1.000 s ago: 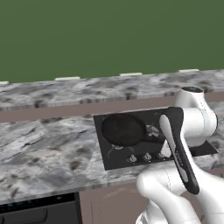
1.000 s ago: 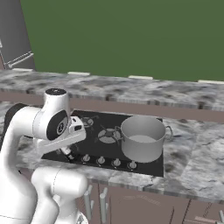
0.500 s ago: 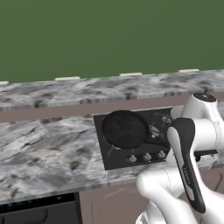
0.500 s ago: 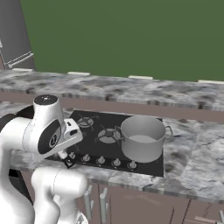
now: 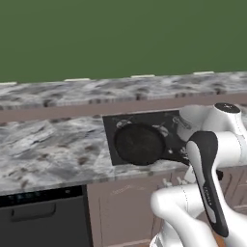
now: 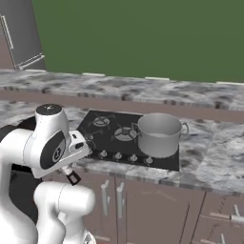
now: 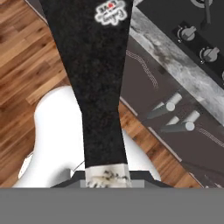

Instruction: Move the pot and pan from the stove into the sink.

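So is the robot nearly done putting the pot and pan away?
Not yet. Nothing is done: the pot sits on the stove and the pan is held over it. In hand: the gripper looks closed on the pan's handle end. Left: carrying both to the sink.

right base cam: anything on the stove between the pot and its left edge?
No cookware. In the right base view, between the pot and the left edge of the stove lie only bare burner grates.
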Controlling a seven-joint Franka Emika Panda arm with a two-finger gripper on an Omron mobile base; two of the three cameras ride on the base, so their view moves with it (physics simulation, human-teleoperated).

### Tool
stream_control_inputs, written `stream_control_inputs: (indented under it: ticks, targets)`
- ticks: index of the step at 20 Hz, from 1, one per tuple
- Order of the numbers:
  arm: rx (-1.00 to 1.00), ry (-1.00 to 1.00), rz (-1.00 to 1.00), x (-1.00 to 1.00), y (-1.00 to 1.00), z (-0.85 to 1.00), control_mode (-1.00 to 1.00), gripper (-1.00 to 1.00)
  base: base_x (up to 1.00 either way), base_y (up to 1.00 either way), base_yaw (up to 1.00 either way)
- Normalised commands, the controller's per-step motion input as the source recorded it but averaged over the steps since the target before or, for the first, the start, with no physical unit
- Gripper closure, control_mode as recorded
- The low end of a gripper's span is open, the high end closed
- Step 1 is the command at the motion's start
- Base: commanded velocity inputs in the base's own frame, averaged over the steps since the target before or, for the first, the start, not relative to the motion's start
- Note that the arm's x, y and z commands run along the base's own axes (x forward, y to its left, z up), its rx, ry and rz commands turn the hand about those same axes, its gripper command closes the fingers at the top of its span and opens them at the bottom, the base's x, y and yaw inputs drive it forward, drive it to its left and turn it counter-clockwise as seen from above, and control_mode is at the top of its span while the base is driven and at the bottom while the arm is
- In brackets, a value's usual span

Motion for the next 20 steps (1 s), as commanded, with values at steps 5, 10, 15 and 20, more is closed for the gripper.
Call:
stream_control_inputs:
  ticks: [5, 10, 15, 20]
  targets:
    - [0.00, 0.00, 0.00, 0.00, 0.00, 0.00, 1.00, 1.00, -0.51, -0.06, 0.23]
    - [0.00, 0.00, 0.00, 0.00, 0.00, 0.00, 1.00, 1.00, -0.31, -0.07, 0.41]
    - [0.00, 0.00, 0.00, 0.00, 0.00, 0.00, 1.00, 1.00, -0.21, -0.02, 0.46]
    - [0.00, 0.00, 0.00, 0.00, 0.00, 0.00, 1.00, 1.00, -0.17, 0.00, 0.47]
